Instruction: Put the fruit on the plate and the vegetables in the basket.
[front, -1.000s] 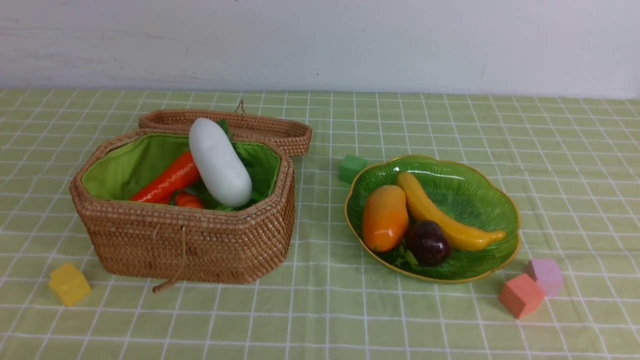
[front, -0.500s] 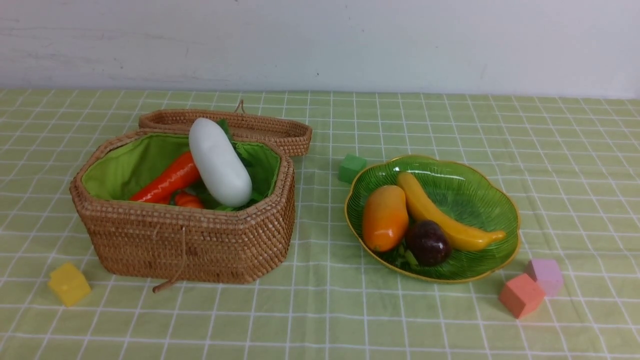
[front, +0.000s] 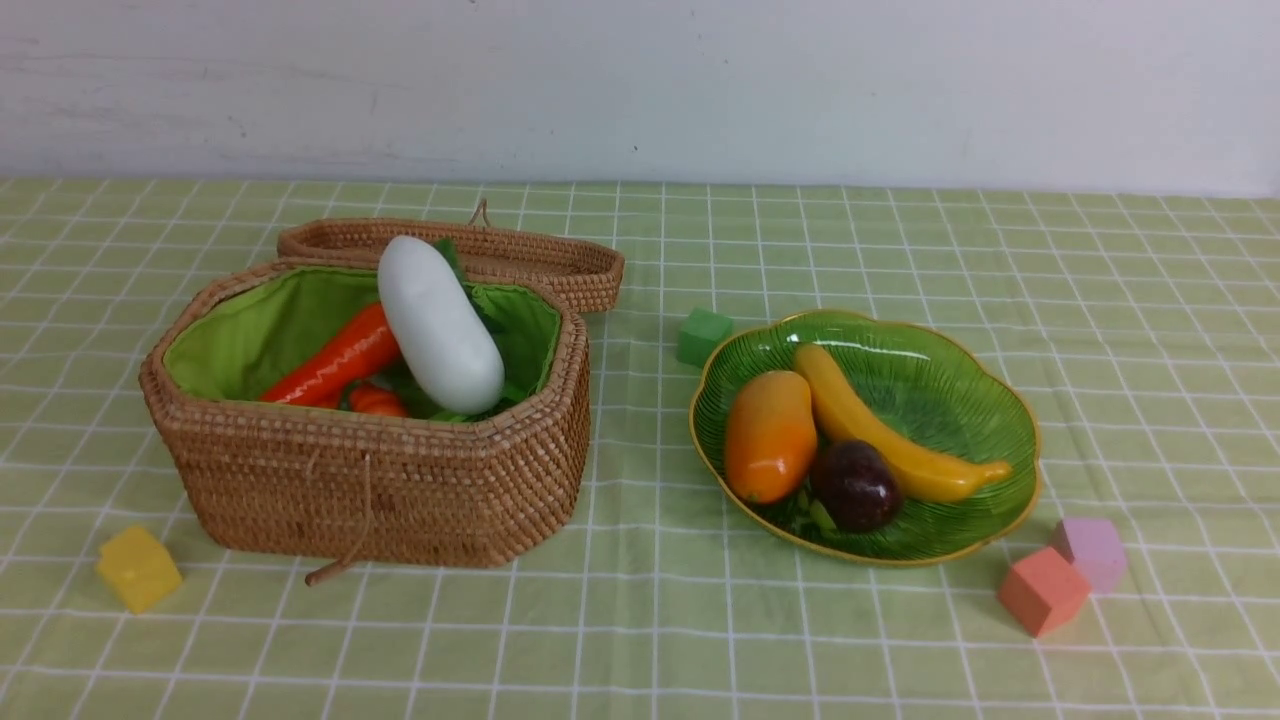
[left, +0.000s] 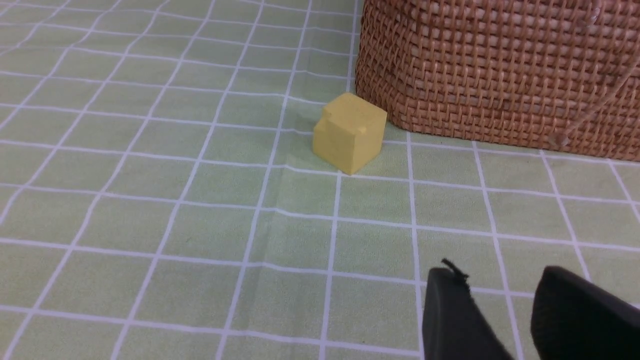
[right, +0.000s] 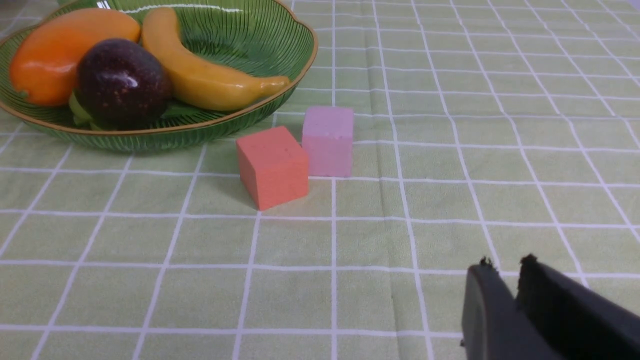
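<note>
A: So what's down by the left arm?

B: Mostly green checked tablecloth (left: 150, 200). A yellow foam cube (left: 350, 132) sits just beside the wicker basket (left: 500, 70), close to its bottom corner, one top corner notched.

A: And the claw?

B: The left gripper (left: 500, 300) pokes in at the edge, two black fingers (left: 450, 315) with a clear gap between them, nothing in it, well apart from the cube. A cord (left: 585, 117) dangles down the basket wall.

White wall (front: 640, 90) — green checked tablecloth (front: 900, 250)
</note>
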